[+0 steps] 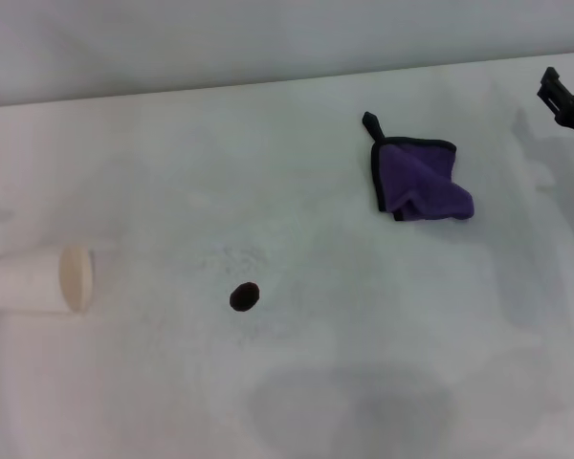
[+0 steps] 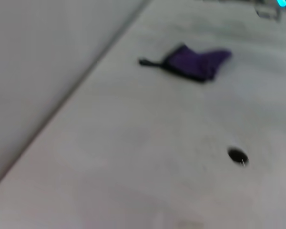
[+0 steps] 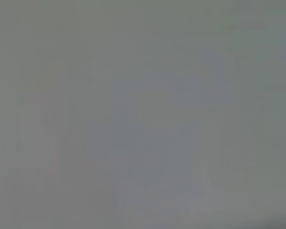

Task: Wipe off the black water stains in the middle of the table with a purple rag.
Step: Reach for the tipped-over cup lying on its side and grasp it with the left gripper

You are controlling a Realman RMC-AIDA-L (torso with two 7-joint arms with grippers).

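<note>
The purple rag lies crumpled on the white table at the back right, its black loop pointing away from me. It also shows in the left wrist view. The black water stain is a small dark blot near the table's middle, well left of and nearer than the rag, and shows in the left wrist view too. My right gripper pokes in at the far right edge, apart from the rag and beyond it to the right. My left gripper is out of view. The right wrist view shows only flat grey.
A cream-white cup lies on its side at the table's left edge, mouth facing right. A grey wall runs along the table's far edge. Faint grey speckles surround the stain.
</note>
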